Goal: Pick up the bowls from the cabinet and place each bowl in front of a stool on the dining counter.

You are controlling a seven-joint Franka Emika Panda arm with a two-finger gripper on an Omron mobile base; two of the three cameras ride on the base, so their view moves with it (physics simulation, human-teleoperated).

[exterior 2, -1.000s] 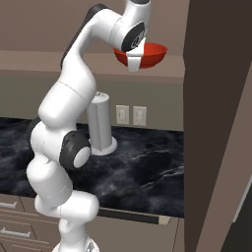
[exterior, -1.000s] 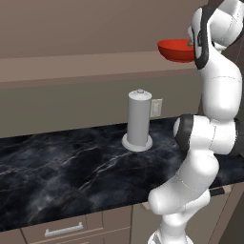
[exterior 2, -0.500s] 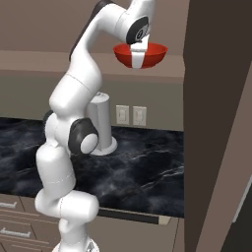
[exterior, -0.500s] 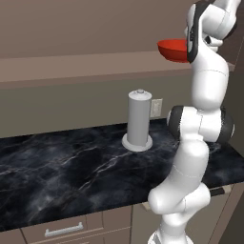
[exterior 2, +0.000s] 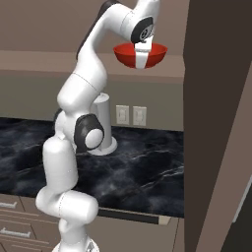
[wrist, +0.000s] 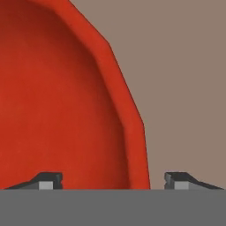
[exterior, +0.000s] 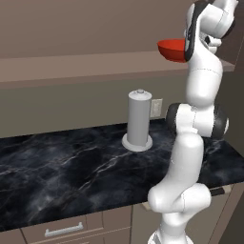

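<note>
A plain red bowl sits on the taupe cabinet's long ledge, high above the counter. My gripper reaches down over the bowl's near rim. In the hand view the red bowl is very close, and my gripper stands open astride its rim, one fingertip over the inside and the other over the outside. Neither pad visibly touches the rim. The dining counter and stools are out of view.
Below the ledge, a narrow black marble counter over drawers carries a grey paper towel holder. Wall outlets sit behind it. A tall dark panel stands close on the right.
The arm's elbow has swung and straightened while the hand stayed at the bowl's rim. The bowl has not moved on the ledge.
</note>
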